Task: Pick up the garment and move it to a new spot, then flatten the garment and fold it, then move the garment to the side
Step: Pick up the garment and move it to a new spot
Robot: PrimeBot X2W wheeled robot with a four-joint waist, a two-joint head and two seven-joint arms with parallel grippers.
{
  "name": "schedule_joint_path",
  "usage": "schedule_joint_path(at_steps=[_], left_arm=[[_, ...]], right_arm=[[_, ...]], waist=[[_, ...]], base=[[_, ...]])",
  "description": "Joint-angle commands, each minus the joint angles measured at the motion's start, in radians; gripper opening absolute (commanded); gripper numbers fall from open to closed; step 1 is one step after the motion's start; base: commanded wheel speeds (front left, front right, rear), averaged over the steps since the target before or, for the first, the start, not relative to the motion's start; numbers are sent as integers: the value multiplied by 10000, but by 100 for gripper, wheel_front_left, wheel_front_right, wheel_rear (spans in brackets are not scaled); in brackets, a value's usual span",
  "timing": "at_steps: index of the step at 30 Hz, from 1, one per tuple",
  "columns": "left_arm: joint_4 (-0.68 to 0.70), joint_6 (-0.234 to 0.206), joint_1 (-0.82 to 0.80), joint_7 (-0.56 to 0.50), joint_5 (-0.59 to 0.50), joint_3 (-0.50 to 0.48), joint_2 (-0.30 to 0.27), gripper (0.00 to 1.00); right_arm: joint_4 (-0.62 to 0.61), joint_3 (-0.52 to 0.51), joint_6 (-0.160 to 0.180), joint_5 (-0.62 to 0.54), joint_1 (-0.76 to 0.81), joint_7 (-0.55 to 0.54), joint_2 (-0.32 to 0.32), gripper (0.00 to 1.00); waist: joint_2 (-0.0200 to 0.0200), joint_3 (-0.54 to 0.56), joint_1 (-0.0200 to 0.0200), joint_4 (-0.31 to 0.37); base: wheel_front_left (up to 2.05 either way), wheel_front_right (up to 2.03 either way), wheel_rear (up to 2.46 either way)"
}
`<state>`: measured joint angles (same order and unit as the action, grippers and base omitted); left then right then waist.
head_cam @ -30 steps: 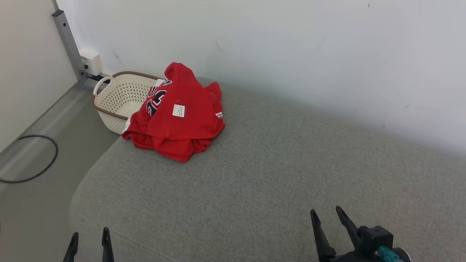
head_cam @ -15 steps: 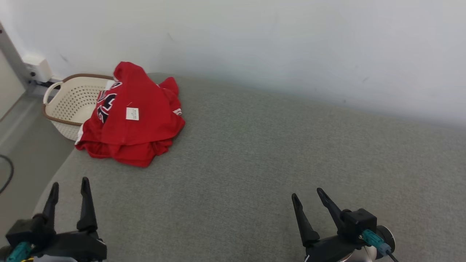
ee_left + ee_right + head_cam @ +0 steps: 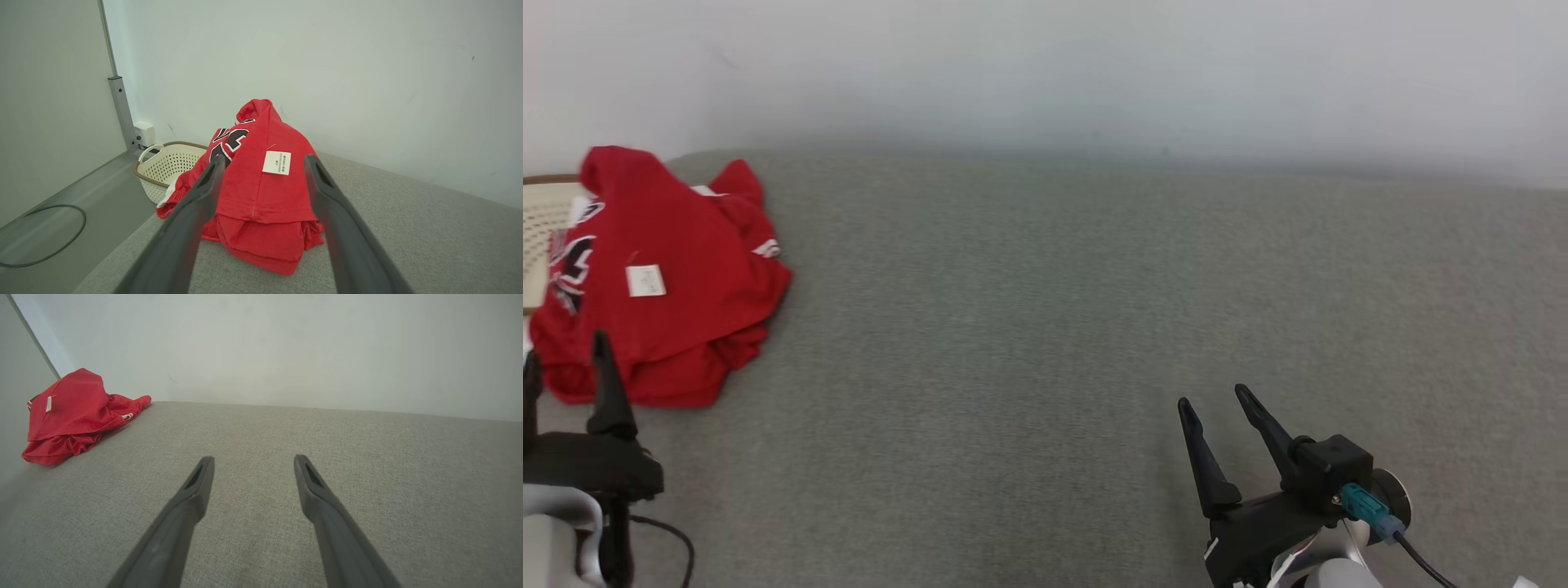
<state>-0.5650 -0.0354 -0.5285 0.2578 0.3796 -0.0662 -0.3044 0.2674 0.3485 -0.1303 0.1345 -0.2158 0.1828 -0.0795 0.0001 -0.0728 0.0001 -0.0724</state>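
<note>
"So, which step is this?"

"The first one, I'd say: the pick-up, with nothing grasped yet. Start at the left. A pale basket (image 3: 541,229) sits at the edge of the head view. The red shirt (image 3: 678,278) lies in a heap at the left end of the grey cushion (image 3: 1045,343), its far side up against the basket's rim. Whether it hangs over that rim or only leans on it, I cannot tell."

"And the arms?"

"The left gripper (image 3: 265,157) has its fingers spread wide with nothing between them. Its wrist view looks straight at the heap, with the white label (image 3: 276,162) framed between the two fingers. It is near the shirt but apart from it. Further right there is bare cushion, then the right gripper (image 3: 1212,395), likewise spread and empty, hovering over the cushion well apart from the shirt."

"What does the next move need?"

"Probably the left arm reaching forward and down to pinch a raised fold, then lifting it clear of the basket and toward the open middle. The heap is layered, so a shallow bite on one layer may only drag it. A deeper grab looks safer."
</note>
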Motion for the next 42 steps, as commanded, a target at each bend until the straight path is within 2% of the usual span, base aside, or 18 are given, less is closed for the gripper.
schedule_joint_path(at_steps=[1, 11, 20, 28, 35, 41, 42], left_arm=[[-219, 63, -147, 70, 39, -46, -104, 100], [-2636, 515, -1759, -233, 266, -248, -1172, 100], [-3894, 700, -2742, -910, 9, -33, -2308, 100], [-4793, 645, -3002, -1477, -128, 166, -2750, 100], [-5512, 859, -3204, -1940, -59, 327, -2859, 100], [-5973, 848, -3455, -2189, -190, 608, -2900, 100], [-6020, 838, -3503, -2160, -197, 618, -2936, 88]], right_arm=[[25, 43, -8, 88, -88, 40, -41, 100], [111, 141, -8, 146, -530, 167, -159, 100], [170, 74, -8, 207, -757, 424, -54, 100], [307, 50, -8, 197, -827, 562, -11, 100], [352, 60, -8, 143, -985, 583, -89, 100], [337, 145, -8, 197, -1055, 508, -175, 100], [326, 166, -8, 192, -1074, 510, -177, 100]], waist=[[-1, -462, -1, 669], [-1, -983, -1, 1631], [-1, -1693, -1, 2222], [-1, -1856, -1, 2376], [-1, -1972, -1, 2397], [-1, -2102, -1, 2492], [-1, -2129, -1, 2520]], base=[[0, 0, 0], [0, 0, 0], [0, 0, 0], [0, 0, 0], [0, 0, 0], [0, 0, 0], [0, 0, 0]])
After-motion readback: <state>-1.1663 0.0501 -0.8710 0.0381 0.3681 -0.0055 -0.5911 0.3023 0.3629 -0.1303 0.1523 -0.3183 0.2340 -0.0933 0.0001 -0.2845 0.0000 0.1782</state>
